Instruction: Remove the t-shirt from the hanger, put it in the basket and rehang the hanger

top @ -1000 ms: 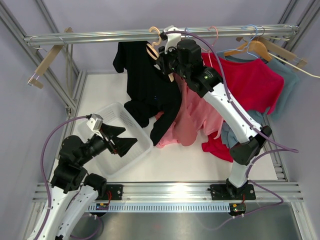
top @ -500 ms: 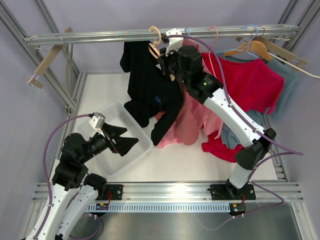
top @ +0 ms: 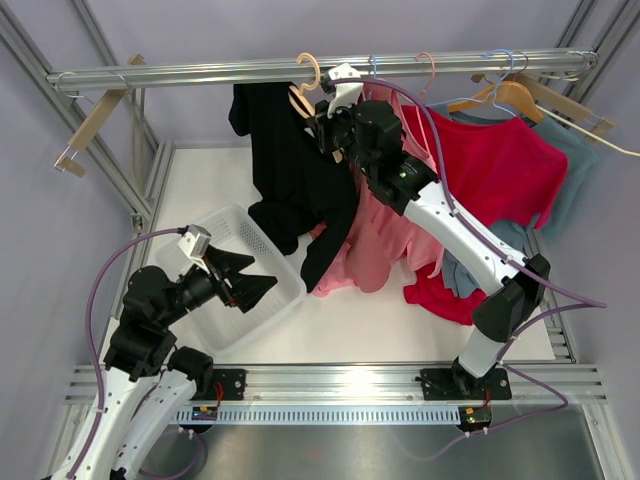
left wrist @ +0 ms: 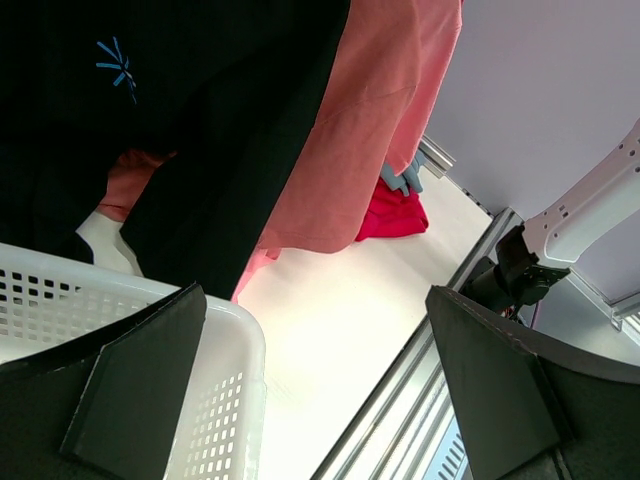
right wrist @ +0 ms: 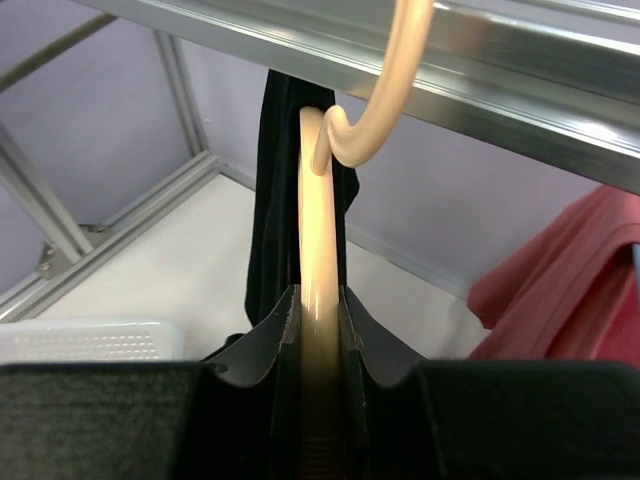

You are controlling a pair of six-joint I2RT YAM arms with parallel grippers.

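A black t-shirt [top: 295,175] hangs on a cream plastic hanger [top: 308,82] hooked on the metal rail [top: 200,72]. My right gripper [top: 325,115] is shut on the hanger just below its hook. In the right wrist view the hanger's arm [right wrist: 320,250] runs straight up between the shut jaws, the shirt [right wrist: 275,200] draped behind it, the hook over the rail [right wrist: 480,70]. My left gripper [top: 245,280] is open and empty over the white basket [top: 215,235]. In the left wrist view its fingers [left wrist: 140,380] frame the basket rim [left wrist: 225,330] below the shirt [left wrist: 200,130].
A salmon-pink shirt [top: 385,225], a red shirt [top: 500,165] and a grey-blue one [top: 580,170] hang to the right on the same rail. An empty wooden hanger [top: 95,120] hangs at the left. Frame posts stand at both sides.
My right gripper has stayed almost in place with the hanger, and the black shirt has swung left. The left arm has not moved.
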